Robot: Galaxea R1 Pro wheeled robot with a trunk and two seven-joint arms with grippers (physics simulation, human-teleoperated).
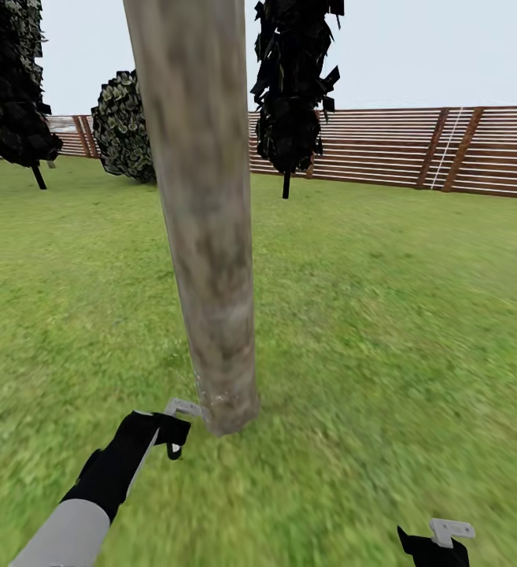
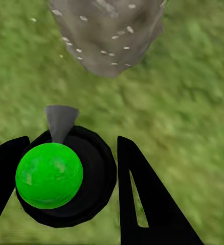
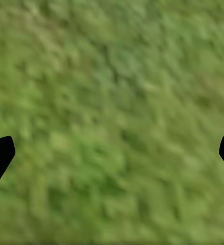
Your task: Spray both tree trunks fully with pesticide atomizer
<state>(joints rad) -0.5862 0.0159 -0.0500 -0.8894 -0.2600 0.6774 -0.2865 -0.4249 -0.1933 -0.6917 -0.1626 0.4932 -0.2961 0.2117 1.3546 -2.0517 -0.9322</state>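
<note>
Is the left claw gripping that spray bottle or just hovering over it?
Gripping: the left gripper has its black fingers on either side of the pesticide atomizer.

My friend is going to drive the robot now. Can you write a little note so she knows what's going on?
Left pincer: shut on the sprayer, nozzle aimed at the foot of the tree trunk.
Right pincer: open, holding nothing, over the grass.
Done: sprayer is picked up; pale specks already dot the base of the trunk in the left wrist view.
Left: the head view shows no clear cover higher up this trunk, so work up it. Then go to the second tree; other trees stand in front of the fence.
</note>
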